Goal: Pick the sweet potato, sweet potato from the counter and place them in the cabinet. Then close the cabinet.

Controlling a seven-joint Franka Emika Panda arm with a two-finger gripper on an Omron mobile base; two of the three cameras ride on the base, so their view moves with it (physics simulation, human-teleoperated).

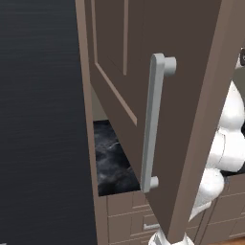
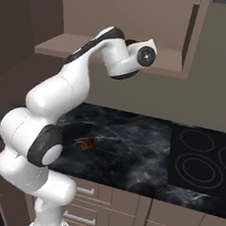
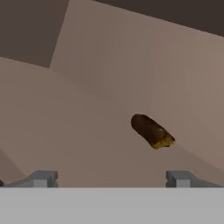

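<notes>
Fingertips of the gripper (image 3: pixel 112 179) stand spread, empty, over the taupe cabinet (image 3: pixel 65 131) shelf; one sweet potato (image 3: pixel 152 131) lies just ahead.

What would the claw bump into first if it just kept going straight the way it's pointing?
Probably the sweet potato lying on the brown cabinet shelf ahead of the open claw, though it sits a little right of centre. Depth is hard to judge; the claw might slip past it and meet the cabinet's back wall.
</notes>
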